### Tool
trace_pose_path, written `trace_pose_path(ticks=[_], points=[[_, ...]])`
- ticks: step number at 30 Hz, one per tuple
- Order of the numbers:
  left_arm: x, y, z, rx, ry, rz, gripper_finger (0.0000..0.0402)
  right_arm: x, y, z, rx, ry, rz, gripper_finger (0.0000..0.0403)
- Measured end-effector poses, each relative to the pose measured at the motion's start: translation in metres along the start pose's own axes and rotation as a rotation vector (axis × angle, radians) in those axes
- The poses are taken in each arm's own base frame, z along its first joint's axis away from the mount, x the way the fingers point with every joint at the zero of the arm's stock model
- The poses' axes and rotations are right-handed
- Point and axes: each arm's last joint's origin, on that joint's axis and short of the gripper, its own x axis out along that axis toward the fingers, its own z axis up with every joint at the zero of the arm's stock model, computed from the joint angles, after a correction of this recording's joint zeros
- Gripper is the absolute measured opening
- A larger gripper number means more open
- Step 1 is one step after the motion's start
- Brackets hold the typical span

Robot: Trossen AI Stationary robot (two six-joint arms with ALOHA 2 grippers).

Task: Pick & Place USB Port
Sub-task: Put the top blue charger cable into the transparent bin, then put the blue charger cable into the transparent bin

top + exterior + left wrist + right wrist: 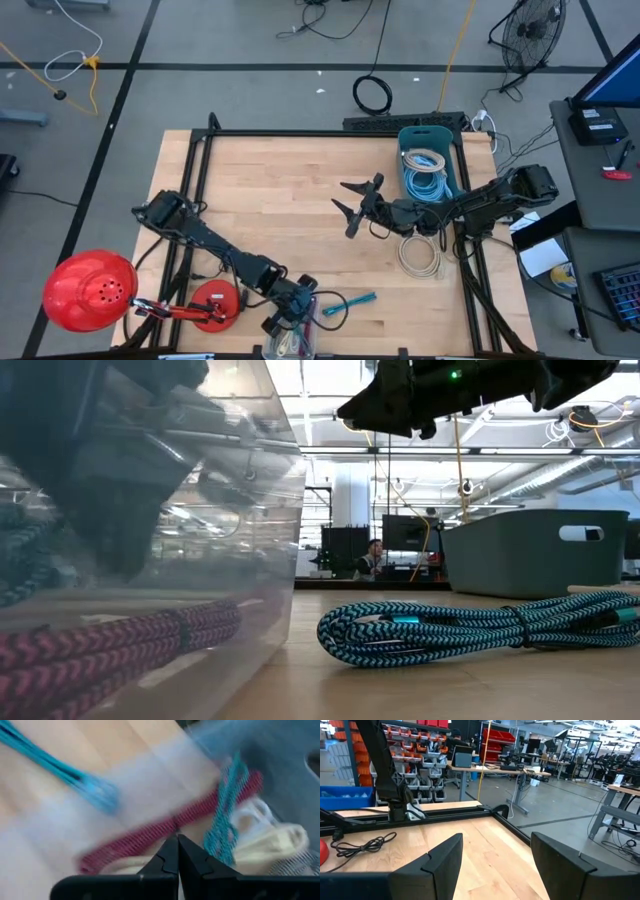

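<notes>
Teal cable point(345, 301) lies loose on the table point(290, 190) near its front edge, just beside the clear bin point(290, 343). Left gripper point(292, 318) sits over that bin with its fingers pressed together on nothing, above a red cable point(150, 834) and pale cords inside. Mid-table, the right gripper point(352, 205) hangs in the air with fingers wide apart. Beyond it lie a white coil point(420, 257) and a grey basket point(428, 160) of pale blue cable

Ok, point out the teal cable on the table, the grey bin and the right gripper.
teal cable point(470, 628): low view, middle of its braided coil.
grey bin point(520, 555): low view, its front wall.
right gripper point(347, 207): high view, midway between its open fingertips.
</notes>
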Motion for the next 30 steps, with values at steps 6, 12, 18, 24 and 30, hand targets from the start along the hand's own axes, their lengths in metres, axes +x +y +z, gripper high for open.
trace_pose_path(ticks=[6, 12, 18, 24, 30], points=[[-0.032, 0.000, 0.022, 0.064, -0.130, 0.252, 0.0000, 0.000, 0.003, -0.002, -0.012, 0.010, 0.100, 0.0226], [-0.080, -0.019, 0.039, 0.107, -0.226, 0.341, 0.0000, -0.002, 0.010, -0.007, -0.029, 0.046, 0.324, 0.0226], [-0.124, -0.028, 0.038, 0.028, -0.227, 0.496, 0.0003, -0.023, 0.033, -0.025, -0.001, 0.254, 0.688, 0.0226], [-0.154, -0.022, 0.035, -0.073, -0.235, 0.729, 0.0002, -0.064, 0.067, -0.030, 0.093, 0.321, 1.002, 0.0226], [-0.152, -0.014, 0.032, -0.121, -0.215, 0.761, 0.0007, -0.098, 0.091, -0.016, 0.054, 0.128, 1.159, 0.0226]])
